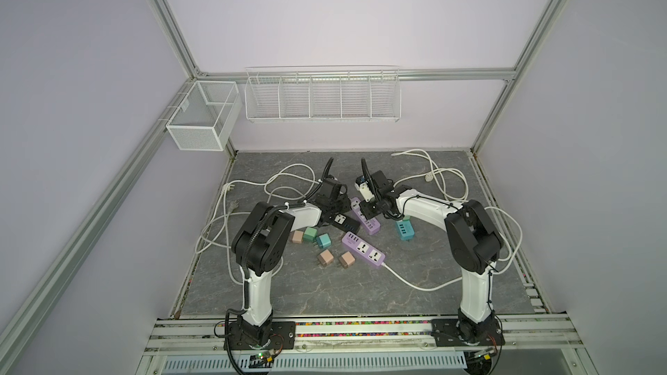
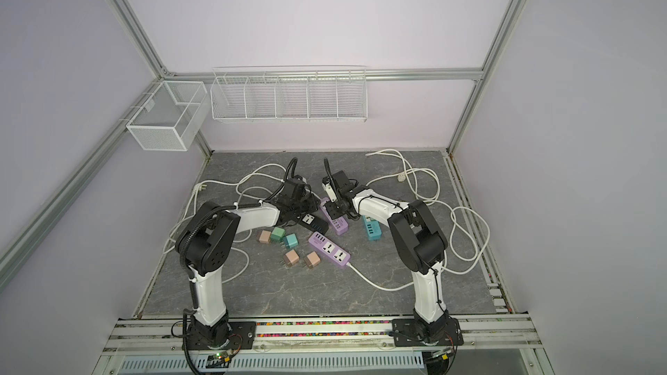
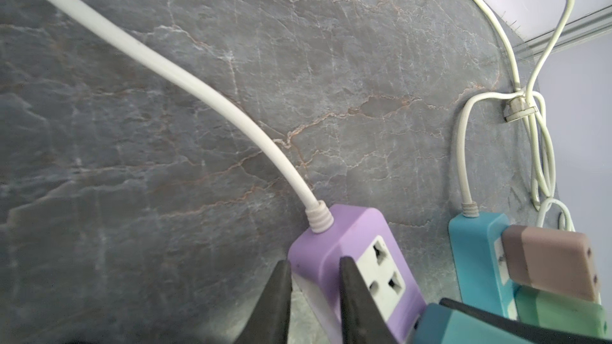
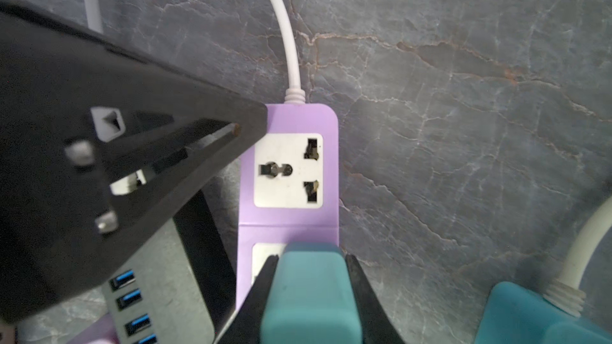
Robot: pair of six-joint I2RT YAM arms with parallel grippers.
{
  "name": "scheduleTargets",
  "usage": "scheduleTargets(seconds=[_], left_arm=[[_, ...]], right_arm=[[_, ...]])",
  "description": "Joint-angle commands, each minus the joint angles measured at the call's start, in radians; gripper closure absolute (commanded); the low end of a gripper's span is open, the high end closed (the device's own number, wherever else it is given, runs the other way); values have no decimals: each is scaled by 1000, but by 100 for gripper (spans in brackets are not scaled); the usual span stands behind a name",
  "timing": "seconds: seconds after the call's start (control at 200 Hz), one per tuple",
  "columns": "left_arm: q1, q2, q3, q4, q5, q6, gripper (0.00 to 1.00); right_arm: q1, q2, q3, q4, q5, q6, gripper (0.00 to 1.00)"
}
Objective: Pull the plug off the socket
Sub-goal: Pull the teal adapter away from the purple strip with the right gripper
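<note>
Grey marbled tabletop (image 1: 325,294) beneath both arms. On the left arm (image 1: 263,236): elbow raised, forearm stretched toward the middle, wrist tipped down. On the right arm (image 1: 472,239): the same bend mirrored, wrist tipped down just opposite. Meeting place of the two over the purple power strip (image 1: 365,217), mid-table, behind a second purple strip (image 1: 363,250).

Left gripper (image 3: 314,261) clenched narrow on the purple power strip's long edge near its cord end, one finger outside the wall, one on top beside the free socket (image 3: 381,269). Right gripper (image 4: 311,258) clamped on the teal plug (image 4: 308,299), fingers pressed to its two flanks.

Teal plug: blocky, with rounded corners, upright over the strip's second socket, prongs hidden. Purple power strip flat on the table, white cord (image 4: 284,38) running off its end.

From the left wrist alone: a brownish plug (image 3: 549,259) and a green plug (image 3: 559,319) seated on the teal power strip (image 3: 470,253), hidden under the right arm in both top views. From the right wrist alone: the clamp on the teal plug in full, plus the blue ports of a black strip (image 4: 159,292) just beside the purple one. Only in the top views: loose plugs (image 1: 326,257) scattered between the arms, both grips hidden there under the wrists.
</note>
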Motion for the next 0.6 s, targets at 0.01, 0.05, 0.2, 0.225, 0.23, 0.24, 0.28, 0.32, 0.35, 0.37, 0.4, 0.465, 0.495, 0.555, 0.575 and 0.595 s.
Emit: scheduleTargets(seconds=[0.01,0.05,0.2,0.225,0.23,0.24,0.28,0.32,0.35,0.37,0.4,0.465,0.495,0.555,0.575,0.595], left_arm=[[1,78,-80,-293,-66,36,74],[1,77,-80,-290,-63,38,74],[0,75,-82,-294,-60,46,75],[0,74,-83,-293,-56,46,75],[0,73,-83,-292,-55,46,75],[1,72,-84,-291,-54,47,75],[1,65,-89,-280,-36,44,75],[1,53,-93,-266,-15,41,75],[1,42,-95,-253,2,38,75],[1,34,-92,-249,13,36,74],[0,25,-81,-250,25,36,74],[0,11,-46,-260,47,35,74],[0,6,-30,-261,56,35,74],[1,2,-3,-260,75,32,74],[0,1,5,-259,85,30,74],[1,2,12,-256,96,27,74]], right_arm=[[25,-57,2,18,21,15,92],[31,-57,4,13,42,4,92],[21,-88,-1,21,140,-38,92],[14,-95,-5,24,134,-38,92],[11,-95,-5,25,133,-37,92],[9,-97,-5,26,129,-36,92],[-2,-99,-4,27,109,-30,92],[-4,-94,0,25,80,-27,92],[-2,-88,3,24,61,-25,92],[2,-83,5,25,49,-23,92],[9,-74,5,26,46,-21,92],[22,-56,2,27,61,-17,93],[24,-50,-2,30,58,-14,93],[23,-42,-7,35,45,-8,93],[23,-40,-6,36,44,-7,93],[23,-39,-8,37,44,-6,93]])
